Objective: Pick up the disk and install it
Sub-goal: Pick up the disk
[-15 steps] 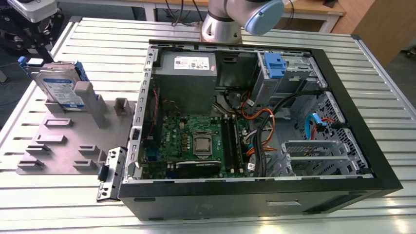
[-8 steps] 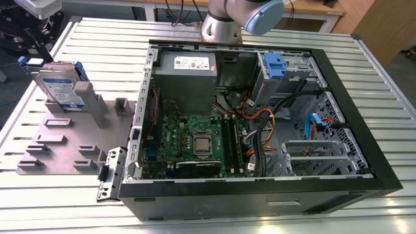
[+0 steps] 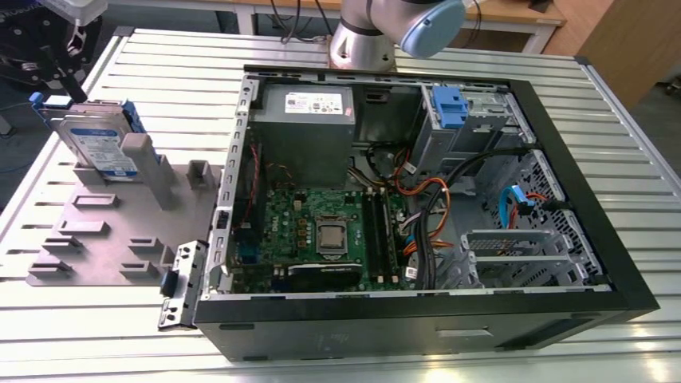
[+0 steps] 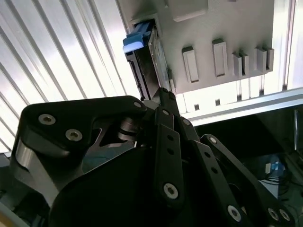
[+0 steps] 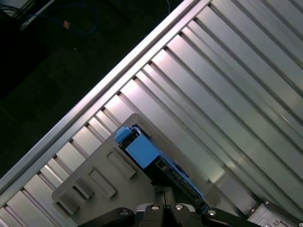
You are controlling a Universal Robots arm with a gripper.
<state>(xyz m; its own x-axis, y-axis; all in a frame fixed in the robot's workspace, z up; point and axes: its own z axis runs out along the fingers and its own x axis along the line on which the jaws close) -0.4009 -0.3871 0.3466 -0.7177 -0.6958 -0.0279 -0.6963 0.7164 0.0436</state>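
The one flat silver-grey metal disk (image 3: pixel 98 148) with blue plastic rails stands on edge in the one grey slotted fixture plate (image 3: pixel 107 239), at nine o'clock from the one open black computer case (image 3: pixel 426 327). Treat it as dense, rigid and shock-sensitive; grip its flat faces. The black gripper (image 4: pixel 164 96) hangs just beside it; you cannot tell how its jaws stand.

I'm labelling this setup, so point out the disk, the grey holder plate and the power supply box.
disk (image 3: pixel 98 148): exterior view, on its labelled face.
grey holder plate (image 3: pixel 104 252): exterior view, on a bare patch between its blocks.
power supply box (image 3: pixel 303 142): exterior view, on its grey side below the sticker.
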